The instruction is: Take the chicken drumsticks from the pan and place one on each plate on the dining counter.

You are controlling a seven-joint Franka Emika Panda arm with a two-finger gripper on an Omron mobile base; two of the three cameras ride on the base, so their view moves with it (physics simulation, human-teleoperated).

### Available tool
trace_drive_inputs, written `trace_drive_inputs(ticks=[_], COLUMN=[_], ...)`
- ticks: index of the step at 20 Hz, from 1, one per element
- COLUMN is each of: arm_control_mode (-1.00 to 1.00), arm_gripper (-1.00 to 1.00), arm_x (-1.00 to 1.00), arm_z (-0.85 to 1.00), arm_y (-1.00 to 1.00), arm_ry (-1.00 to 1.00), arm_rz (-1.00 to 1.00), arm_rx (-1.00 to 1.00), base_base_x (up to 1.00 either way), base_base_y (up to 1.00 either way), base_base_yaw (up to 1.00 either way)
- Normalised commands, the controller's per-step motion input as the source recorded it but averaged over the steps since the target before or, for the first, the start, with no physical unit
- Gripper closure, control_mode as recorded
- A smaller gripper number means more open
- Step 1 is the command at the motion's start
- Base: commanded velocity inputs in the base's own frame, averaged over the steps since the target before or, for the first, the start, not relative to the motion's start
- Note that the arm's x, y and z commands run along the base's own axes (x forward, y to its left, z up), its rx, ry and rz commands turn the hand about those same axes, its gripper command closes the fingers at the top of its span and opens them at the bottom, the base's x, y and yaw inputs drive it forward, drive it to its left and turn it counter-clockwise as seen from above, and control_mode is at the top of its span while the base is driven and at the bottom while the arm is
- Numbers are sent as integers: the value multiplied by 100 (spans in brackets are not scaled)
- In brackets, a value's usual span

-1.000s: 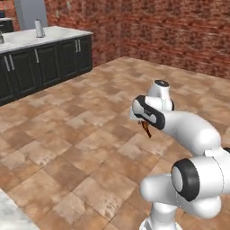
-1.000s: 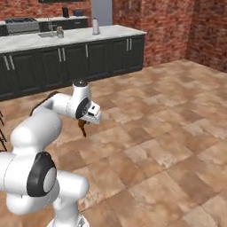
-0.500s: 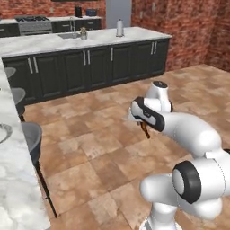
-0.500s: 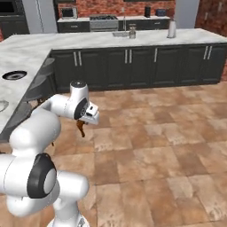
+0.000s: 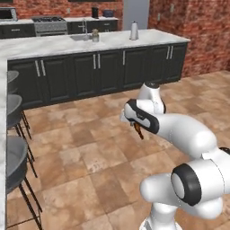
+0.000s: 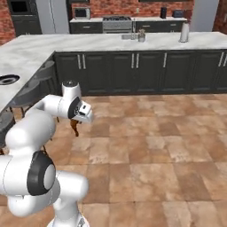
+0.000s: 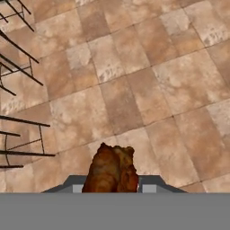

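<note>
Hand view: a brown drumstick (image 7: 110,171) sat pinched between the gripper (image 7: 110,186) jaws, hanging over bare tiled floor (image 7: 134,90), with thin black stool legs (image 7: 20,72) at the left edge.
Gripper state: pressed in on the drumstick, holding it; the meat hid the fingertips themselves.
Left base view: the gripper (image 5: 137,128) hung below the bent arm (image 5: 179,130), the drumstick (image 5: 138,131) dangling from it above the floor, well apart from any counter.
Right base view: the same drumstick (image 6: 74,127) hung under the hand, near the grey stools (image 6: 31,91).
What had changed: over the last second the whole picture swung round. A brick wall filled the background before; now the black cabinets (image 5: 94,74) and their marble top faced the cameras. That was the base turning, not the room moving. The arm's pose and its grip looked the same throughout.
Dining counter: its white marble edge (image 6: 17,62) had come into sight at the left, with one dark-rimmed plate (image 6: 6,80) lying on it.
Other plate: I could not tell where it was.
Pan: I could not place it.
Meaning for the task: judged as the carry stage, the base bringing the drumstick toward the dining counter; it had not yet been set down.
Next need: probably to close in on the counter and lift the drumstick over a plate.
</note>
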Motion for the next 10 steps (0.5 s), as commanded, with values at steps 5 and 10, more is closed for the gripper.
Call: trace_drive_inputs(ticks=[5,10], arm_control_mode=[100,100], arm_gripper=[100,100], arm_x=[0,0], arm_z=[0,0], arm_y=[0,0], arm_ry=[0,0], arm_rz=[0,0], arm_rx=[0,0], base_base_x=[89,98], base_base_y=[-55,-38], base_base_yaw=[9,16])
